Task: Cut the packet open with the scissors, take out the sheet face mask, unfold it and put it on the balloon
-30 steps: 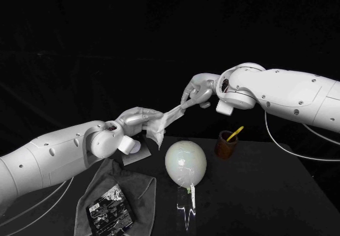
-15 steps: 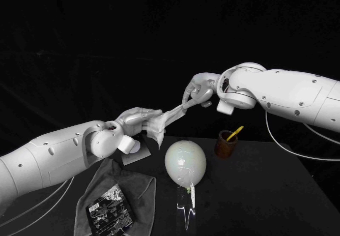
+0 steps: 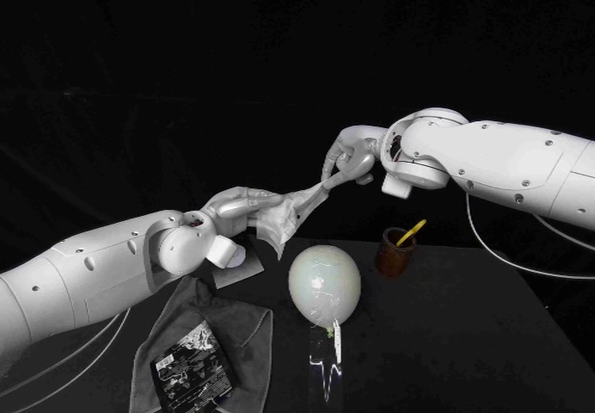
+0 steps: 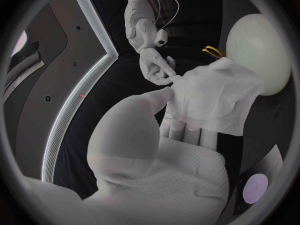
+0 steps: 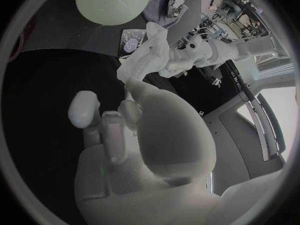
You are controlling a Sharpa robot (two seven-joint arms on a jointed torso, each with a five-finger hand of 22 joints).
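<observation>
Still unchanged, the face mask (image 3: 292, 209) is held taut between the left hand (image 3: 239, 209) and right hand (image 3: 348, 160) above the table (image 3: 459, 344); its folds can be made out.

A: Anything moved?
B: Barely. The right hand (image 3: 348, 160) has crept slightly away from the left hand (image 3: 239, 209).
A: And the sheet face mask (image 3: 288, 215)?
B: The part pulled between the two hands now looks a touch more spread out near the left hand. The change is small and hard to tell finer.
</observation>
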